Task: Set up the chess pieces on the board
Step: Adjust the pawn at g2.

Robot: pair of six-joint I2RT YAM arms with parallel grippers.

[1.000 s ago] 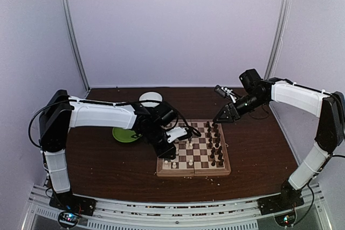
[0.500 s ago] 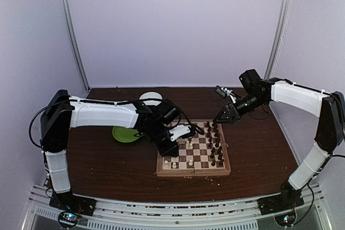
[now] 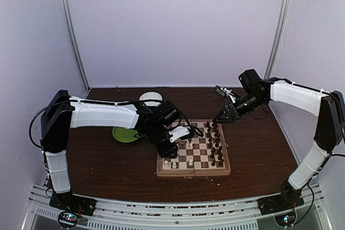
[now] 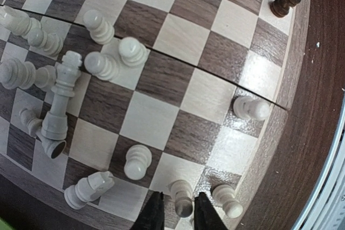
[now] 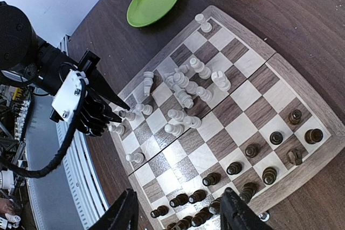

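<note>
Cream-white and upright, one pawn is framed directly between the fingers of the left hand, at the lower centre of the left wrist view, on the edge row of the board. Whether it is gripped cannot be told. The right hand is held open, farther away, near the dark pieces.

Left hand maybe gripping, right hand spread

The left end effector has shifted slightly left and nearer, straddling a white pawn.
</note>
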